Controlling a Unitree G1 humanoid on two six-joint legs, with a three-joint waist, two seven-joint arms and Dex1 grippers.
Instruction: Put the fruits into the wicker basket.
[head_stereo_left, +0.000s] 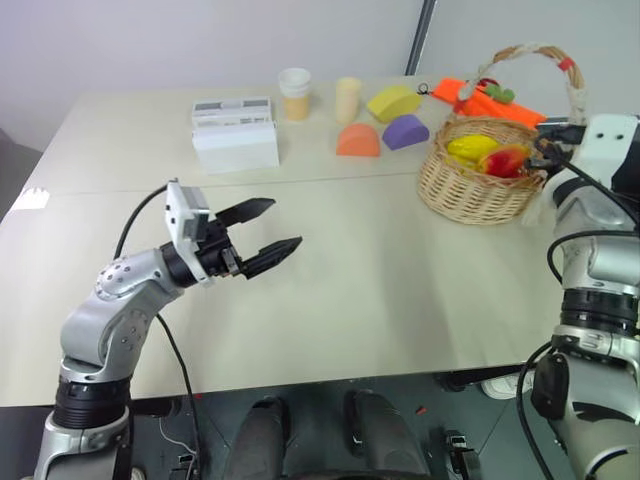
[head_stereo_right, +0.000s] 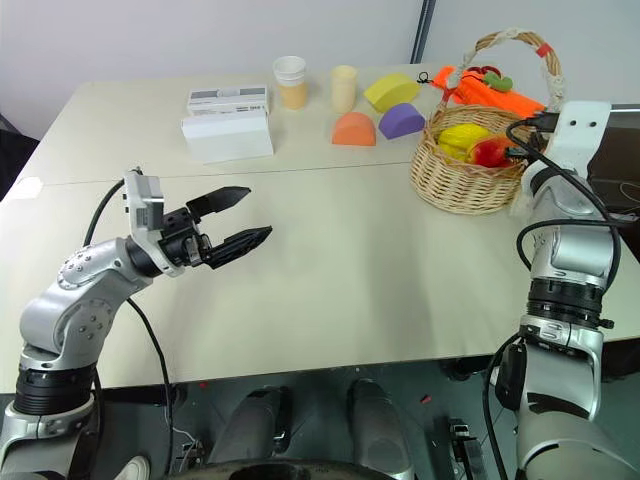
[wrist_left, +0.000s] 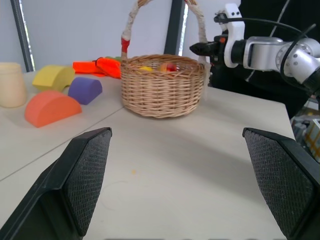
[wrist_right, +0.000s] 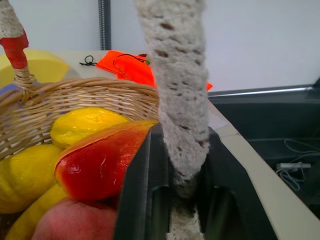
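**A:** Starting at the right claw (wrist_right: 182, 200): what is it doing?

**B:** Its two black fingers are starting to open around the white-wrapped handle (wrist_right: 175, 100) of the wicker basket (head_stereo_left: 480, 185); the wrist view is showing the wrap between them. The arm is reaching out level at the basket's right side, near the bench's (head_stereo_left: 380, 290) far right corner.

**A:** And the fruits?

**B:** They are lying inside the basket: a red-orange mango (wrist_right: 100, 160), yellow banana-like pieces (wrist_right: 82, 125), and a pink peach (wrist_right: 75, 222) at the bottom. No fruit is lying loose on the bench, so I am judging the loading step as finished, or nearly.

**A:** So what is the next move calling for?

**B:** Probably letting go of the handle and backing away without tipping the basket. A sideways tug is the risk.

**A:** The left claw (head_stereo_left: 262, 232)?

**B:** It is hovering wide open and empty over the bench's middle, well apart from the basket, pointing toward it. Beyond it, the orange, purple and yellow dome blocks (head_stereo_left: 358, 140) and the white box (head_stereo_left: 235, 145) are sitting at the back.
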